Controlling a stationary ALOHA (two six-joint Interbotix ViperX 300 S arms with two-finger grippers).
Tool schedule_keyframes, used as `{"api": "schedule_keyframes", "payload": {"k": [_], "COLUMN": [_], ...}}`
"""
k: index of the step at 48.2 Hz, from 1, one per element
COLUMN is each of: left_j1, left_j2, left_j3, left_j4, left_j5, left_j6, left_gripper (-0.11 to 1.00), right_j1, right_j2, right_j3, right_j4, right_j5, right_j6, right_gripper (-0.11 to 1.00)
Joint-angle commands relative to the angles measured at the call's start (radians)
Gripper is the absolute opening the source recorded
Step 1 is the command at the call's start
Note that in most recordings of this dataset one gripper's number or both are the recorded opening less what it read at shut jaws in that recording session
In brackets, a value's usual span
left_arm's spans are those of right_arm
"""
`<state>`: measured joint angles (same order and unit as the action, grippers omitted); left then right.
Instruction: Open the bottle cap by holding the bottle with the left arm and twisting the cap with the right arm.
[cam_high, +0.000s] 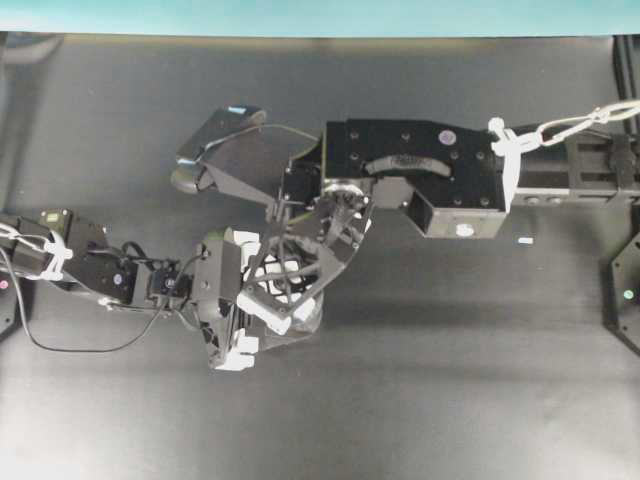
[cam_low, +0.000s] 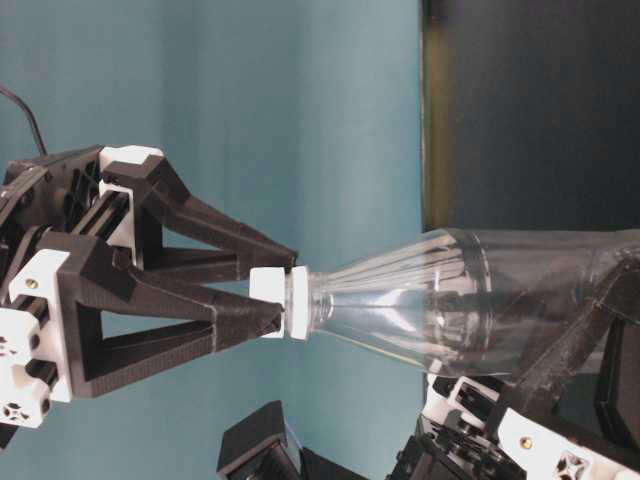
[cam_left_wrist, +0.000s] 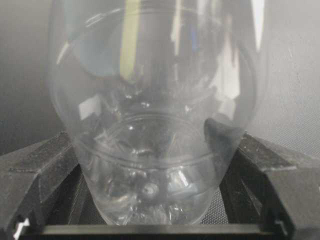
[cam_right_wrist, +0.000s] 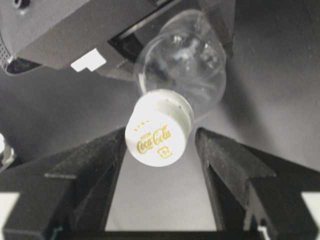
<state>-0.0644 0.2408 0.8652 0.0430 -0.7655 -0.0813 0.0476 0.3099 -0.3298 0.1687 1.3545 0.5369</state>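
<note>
Gripping the bottle (cam_high: 308, 318) low on its body, the left pincer (cam_high: 255, 325) holds it on the table (cam_high: 480, 380) under the right pincer (cam_high: 300, 275).

Overhead, the right arm (cam_high: 420, 175) reaches over the bottle. At table level, the right pincer's fingertips (cam_low: 262, 322) sit either side of the bottle cap (cam_low: 280, 302), apparently touching. The left wrist view shows fingers (cam_left_wrist: 222, 132) pressed against the bottle's clear wall. The right wrist view shows the cap between narrowly parted jaws, with slight gaps. A twist risks slipping if the grip is loose, or spinning the bottle.
</note>
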Motion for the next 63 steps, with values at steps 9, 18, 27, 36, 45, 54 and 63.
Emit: {"api": "schedule_keyframes", "payload": {"k": [9, 18, 27, 36, 45, 54, 63], "left_j1": [-0.003, -0.003, -0.003, -0.003, -0.003, -0.002, 0.000], "left_j2": [-0.005, -0.005, -0.005, -0.005, -0.005, -0.005, -0.003], "left_j3": [-0.003, -0.003, -0.003, -0.002, 0.000, 0.003, 0.005], "left_j4": [0.003, 0.003, 0.003, 0.003, 0.003, 0.003, 0.003], "left_j5": [-0.003, -0.003, -0.003, -0.003, -0.003, -0.003, 0.003], "left_j6": [-0.002, -0.002, 0.000, 0.002, 0.002, 0.002, 0.002], "left_gripper": [0.83, 0.83, 0.83, 0.83, 0.83, 0.83, 0.83], "right_j1": [-0.006, -0.006, -0.006, -0.005, -0.008, 0.000, 0.011], "right_j2": [-0.003, -0.002, 0.000, 0.015, 0.031, 0.032, 0.031], "right_j3": [-0.015, -0.018, -0.021, -0.058, -0.095, -0.097, -0.089], "right_j4": [-0.002, -0.003, -0.005, -0.002, -0.003, -0.003, -0.003], "right_j5": [-0.002, 0.000, 0.002, 0.011, 0.034, 0.075, 0.074], "right_j6": [-0.005, -0.014, -0.094, -0.278, -0.506, -0.788, -0.992], "right_gripper": [0.54, 0.45, 0.38, 0.38, 0.38, 0.38, 0.38]}}
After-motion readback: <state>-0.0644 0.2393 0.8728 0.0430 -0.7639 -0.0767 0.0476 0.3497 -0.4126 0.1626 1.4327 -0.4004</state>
